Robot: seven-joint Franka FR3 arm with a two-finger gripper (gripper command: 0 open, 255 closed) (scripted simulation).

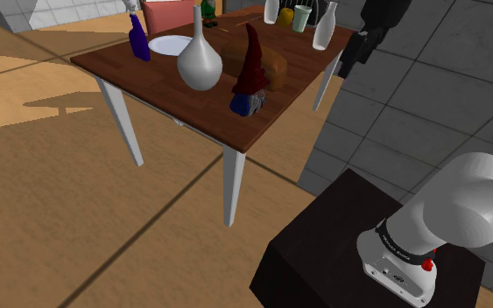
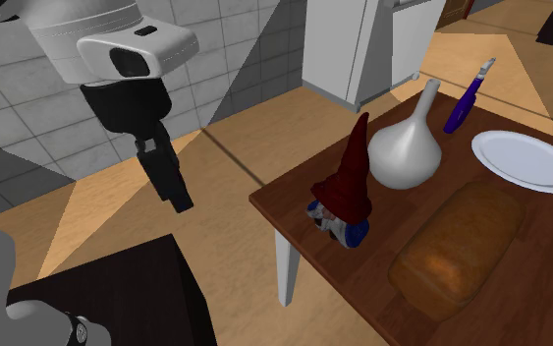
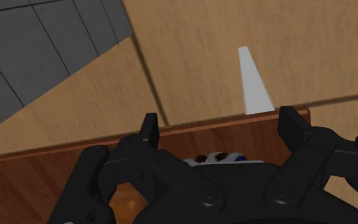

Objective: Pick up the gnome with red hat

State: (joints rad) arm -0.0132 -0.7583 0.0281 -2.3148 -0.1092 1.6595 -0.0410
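The gnome [image 1: 250,83] stands upright on the table [image 1: 148,74], near its edge, while the gripper [image 2: 180,201] hangs beside the table with fingers [image 3: 149,127] apart, holding nothing. It should probably close low on the body, since the hat tapers.

Dark glossy wooden table [image 1: 174,83], smooth grey vase [image 1: 200,63], matt black pincer [image 3: 219,137]
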